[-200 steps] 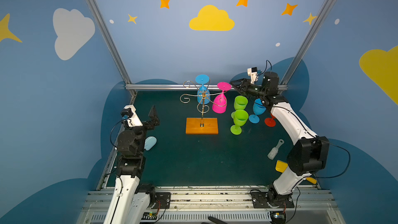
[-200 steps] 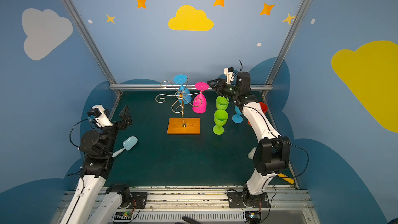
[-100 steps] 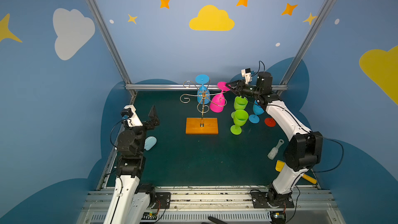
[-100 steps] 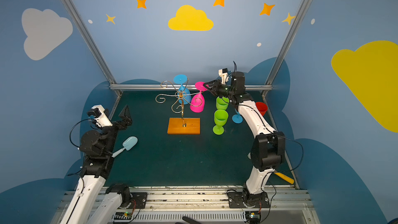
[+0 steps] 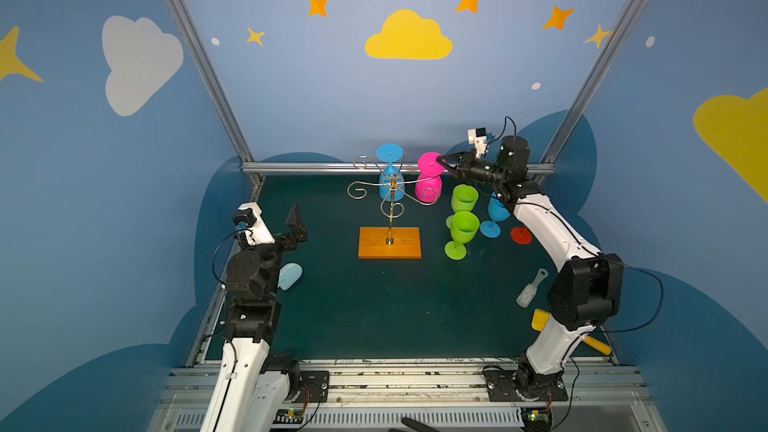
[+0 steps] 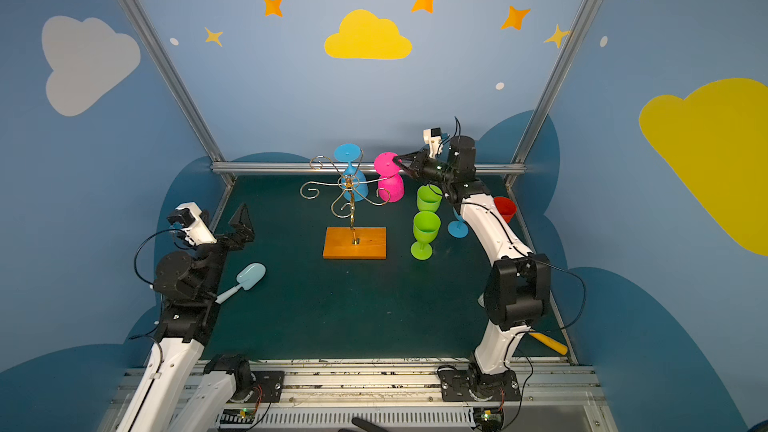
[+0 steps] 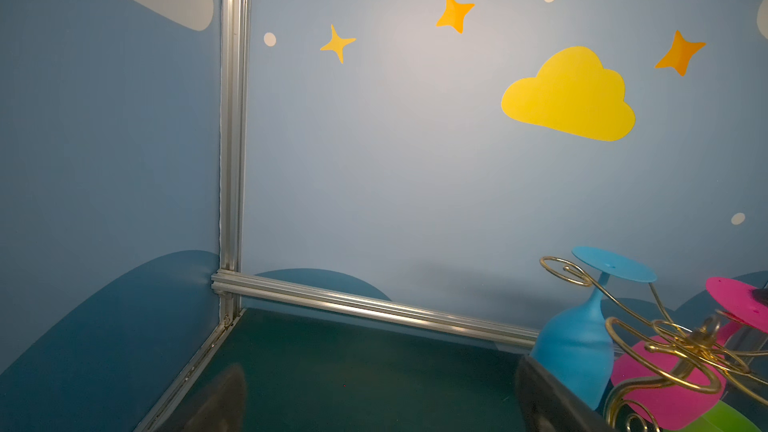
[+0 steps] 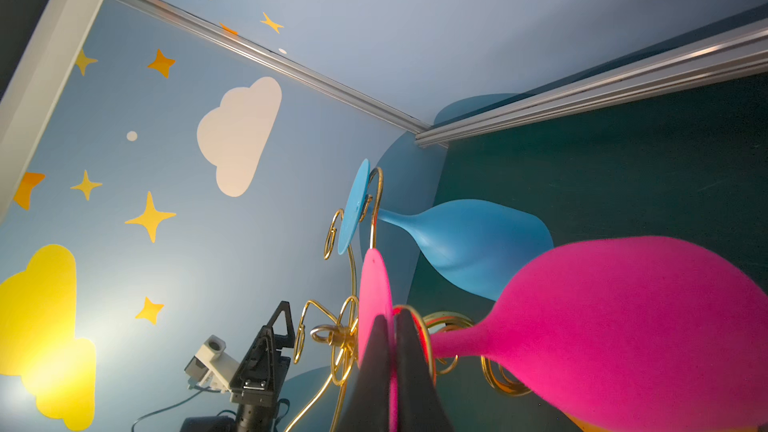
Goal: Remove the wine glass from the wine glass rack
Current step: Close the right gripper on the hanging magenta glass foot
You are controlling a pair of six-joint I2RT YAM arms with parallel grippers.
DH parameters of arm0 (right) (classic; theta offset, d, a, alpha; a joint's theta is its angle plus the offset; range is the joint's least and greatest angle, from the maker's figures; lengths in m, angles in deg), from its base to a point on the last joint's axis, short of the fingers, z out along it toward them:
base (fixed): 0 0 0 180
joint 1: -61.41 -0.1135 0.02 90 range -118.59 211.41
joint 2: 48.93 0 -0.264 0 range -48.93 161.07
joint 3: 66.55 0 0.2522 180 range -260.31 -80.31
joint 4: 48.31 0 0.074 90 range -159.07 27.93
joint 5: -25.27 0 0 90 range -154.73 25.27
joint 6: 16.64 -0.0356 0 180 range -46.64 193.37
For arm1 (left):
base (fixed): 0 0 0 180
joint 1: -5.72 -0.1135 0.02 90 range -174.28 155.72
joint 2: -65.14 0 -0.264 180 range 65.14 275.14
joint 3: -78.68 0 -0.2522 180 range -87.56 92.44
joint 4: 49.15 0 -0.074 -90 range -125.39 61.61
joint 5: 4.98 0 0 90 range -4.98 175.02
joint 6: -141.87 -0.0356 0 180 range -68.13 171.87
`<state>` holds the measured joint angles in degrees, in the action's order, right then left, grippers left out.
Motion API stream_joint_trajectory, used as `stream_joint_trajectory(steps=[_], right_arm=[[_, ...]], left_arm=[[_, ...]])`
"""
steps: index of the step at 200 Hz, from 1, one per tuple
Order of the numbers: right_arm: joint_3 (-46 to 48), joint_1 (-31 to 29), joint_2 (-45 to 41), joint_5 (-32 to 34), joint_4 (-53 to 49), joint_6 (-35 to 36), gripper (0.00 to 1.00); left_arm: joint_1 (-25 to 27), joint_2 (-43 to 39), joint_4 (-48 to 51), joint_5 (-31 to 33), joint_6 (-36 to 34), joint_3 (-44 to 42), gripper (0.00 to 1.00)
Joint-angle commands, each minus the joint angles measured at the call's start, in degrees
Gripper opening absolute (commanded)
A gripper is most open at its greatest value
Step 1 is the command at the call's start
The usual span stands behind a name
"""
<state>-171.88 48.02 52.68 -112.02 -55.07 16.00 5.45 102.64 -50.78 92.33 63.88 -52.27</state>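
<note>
Green surface [image 5: 374,313] is lying open up front; the left claw [image 5: 295,224] is hanging spread wide and empty by the left edge. Farther back, the pink wine glass [image 5: 428,192] is hanging inverted on the wine glass rack [image 5: 390,201], the right claw [image 5: 444,161] clamping its foot's edge.

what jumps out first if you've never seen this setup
The gold wine glass rack stands mid-table, with a pink wine glass and a blue wine glass hanging upside down from its curled arms. The right gripper is shut on the pink glass's foot. Just right of the rack, a green glass stands upright.
</note>
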Motion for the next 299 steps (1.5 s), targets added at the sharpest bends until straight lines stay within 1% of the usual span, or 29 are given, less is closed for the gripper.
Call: stream_joint_trajectory(steps=[1,35,140,186,245,299], right_arm=[[0.41,0.55,-0.17,-1.46,5.86,-3.54,0.0],[1.12,0.82,-1.27,-1.69,8.24,-5.56,0.0],[5.76,0.78,-5.63,-1.76,6.7,-3.53,0.0],[7.37,-0.56,-7.44,-1.67,5.4,-2.19,0.0],[6.12,-4.02,-6.91,-0.8,3.85,-1.01,0.0],[0.71,-6.3,-2.9,0.16,3.1,-0.92,0.0]], left_arm=[[-0.19,-0.36,-0.19,-0.37,0.21,-0.54,0.99],[-0.31,-0.4,-0.17,-0.37,0.35,-0.48,0.99],[-0.38,-0.39,-0.25,-0.54,0.51,-0.49,0.99],[-0.38,-0.55,-0.33,-0.46,0.56,-0.49,0.99],[-0.41,-0.82,-0.23,-0.37,0.65,-0.53,0.99],[-0.46,-1.09,-0.24,-0.38,0.73,-0.56,0.99]])
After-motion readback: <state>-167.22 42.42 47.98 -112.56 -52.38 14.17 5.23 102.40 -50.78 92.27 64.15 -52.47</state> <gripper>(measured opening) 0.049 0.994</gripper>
